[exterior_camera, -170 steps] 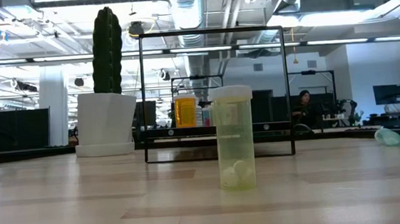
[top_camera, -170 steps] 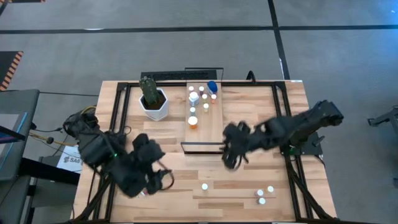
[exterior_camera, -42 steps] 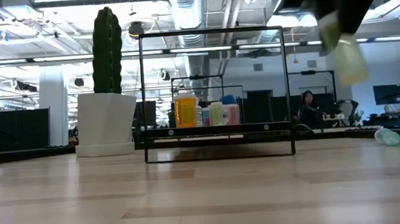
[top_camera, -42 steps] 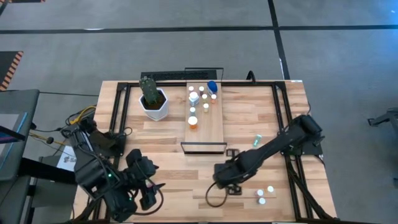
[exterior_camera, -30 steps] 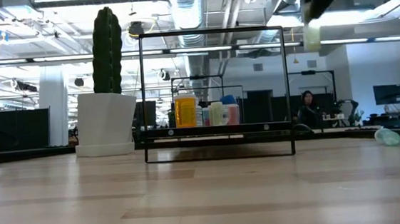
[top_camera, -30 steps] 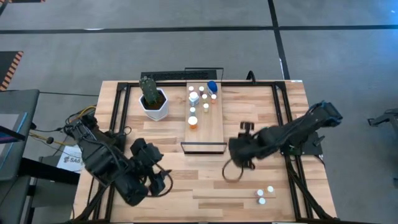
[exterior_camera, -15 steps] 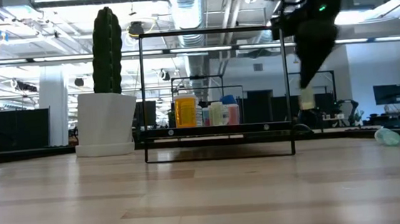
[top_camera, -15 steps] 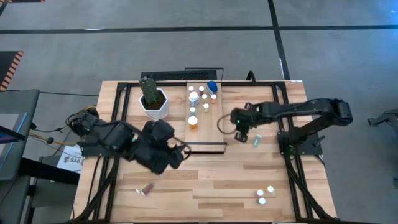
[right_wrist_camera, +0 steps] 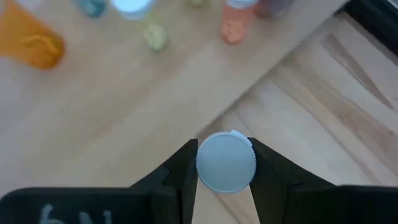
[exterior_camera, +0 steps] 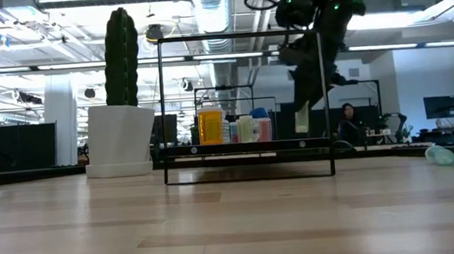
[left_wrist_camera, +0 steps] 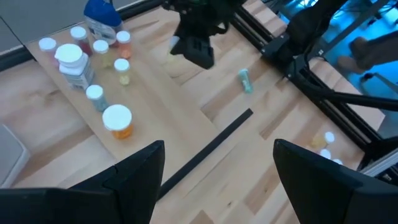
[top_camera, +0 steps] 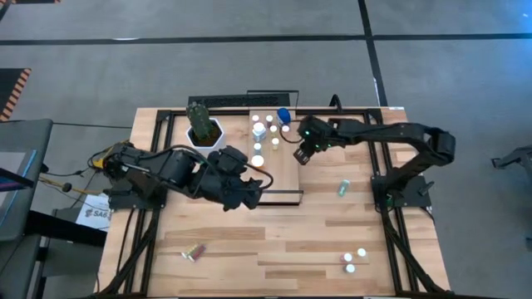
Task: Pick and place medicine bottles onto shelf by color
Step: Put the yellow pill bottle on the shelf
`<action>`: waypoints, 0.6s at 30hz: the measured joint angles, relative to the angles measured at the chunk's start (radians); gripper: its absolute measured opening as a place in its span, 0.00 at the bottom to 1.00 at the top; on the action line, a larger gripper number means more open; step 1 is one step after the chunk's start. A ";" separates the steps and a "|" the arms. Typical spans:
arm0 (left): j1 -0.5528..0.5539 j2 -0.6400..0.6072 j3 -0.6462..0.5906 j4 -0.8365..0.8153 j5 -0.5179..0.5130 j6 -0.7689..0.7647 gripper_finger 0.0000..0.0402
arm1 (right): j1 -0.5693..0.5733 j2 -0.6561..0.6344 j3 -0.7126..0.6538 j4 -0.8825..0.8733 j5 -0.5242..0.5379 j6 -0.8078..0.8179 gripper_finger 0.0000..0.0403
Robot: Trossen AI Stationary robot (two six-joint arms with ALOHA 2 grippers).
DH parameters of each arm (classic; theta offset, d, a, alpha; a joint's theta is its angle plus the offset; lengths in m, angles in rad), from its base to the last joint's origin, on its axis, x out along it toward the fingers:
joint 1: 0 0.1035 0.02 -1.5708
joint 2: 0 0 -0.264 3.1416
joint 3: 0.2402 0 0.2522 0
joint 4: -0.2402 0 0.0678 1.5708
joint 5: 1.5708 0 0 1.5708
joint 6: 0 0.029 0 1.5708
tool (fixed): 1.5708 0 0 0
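The right gripper [top_camera: 302,154] was clamped on a small pale-green, white-capped medicine bottle [right_wrist_camera: 225,163], its two dark fingers [right_wrist_camera: 180,171] pinching the cap from either side so the body hung straight down, ready to be stood upright. It hovered at the right edge of the long light-wood shelf board with the dark front lip [top_camera: 287,178], just clear of the cluster of white-capped bottles [top_camera: 268,133] already standing at the shelf's far end, probably to keep from knocking them. A large orange bottle [top_camera: 258,162] stood nearer the lip.

The left gripper [top_camera: 249,189] hung with fingers spread and empty over the shelf's front left corner, apparently waiting.

Half a second earlier the right gripper had been off the shelf's right side, over bare table; it had since carried the bottle in to the board's edge. The left arm had also reached farther toward the shelf. A green bottle [top_camera: 342,188] lay unmoved near the table's right edge.
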 joint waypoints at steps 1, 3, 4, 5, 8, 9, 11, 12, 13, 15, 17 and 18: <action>0.004 0.000 0.000 -0.004 0.002 0.003 0.71 | -0.001 0.021 0.020 0.005 0.000 0.000 0.35; 0.010 0.000 0.000 -0.007 0.003 0.019 0.71 | 0.000 0.063 0.058 -0.006 0.000 0.000 0.34; 0.015 0.000 0.000 -0.009 0.003 0.029 0.71 | 0.001 0.085 0.077 -0.026 0.000 0.000 0.34; 0.020 0.000 0.000 -0.015 0.003 0.039 0.71 | 0.003 0.108 0.100 -0.031 -0.001 0.000 0.34; 0.040 -0.006 0.000 -0.028 0.019 0.068 0.71 | 0.004 0.165 0.166 -0.069 -0.005 -0.005 0.34; 0.045 -0.011 0.000 -0.040 0.024 0.073 0.71 | 0.003 0.181 0.183 -0.077 -0.003 -0.005 0.34; 0.054 -0.025 0.000 -0.055 0.029 0.087 0.71 | 0.002 0.212 0.211 -0.093 -0.003 -0.005 0.34; 0.058 -0.033 0.000 -0.060 0.029 0.094 0.71 | 0.003 0.225 0.224 -0.098 -0.003 -0.006 0.34; 0.059 -0.039 0.000 -0.069 0.029 0.101 0.71 | 0.004 0.234 0.234 -0.091 -0.004 -0.006 0.34; 0.064 -0.043 0.000 -0.083 0.029 0.111 0.71 | 0.005 0.252 0.248 -0.084 -0.004 -0.006 0.34; 0.065 -0.050 0.000 -0.106 0.031 0.113 0.71 | 0.005 0.274 0.260 -0.085 -0.005 -0.006 0.34; 0.065 -0.053 0.000 -0.117 0.031 0.113 0.71 | 0.005 0.280 0.266 -0.076 -0.005 -0.006 0.34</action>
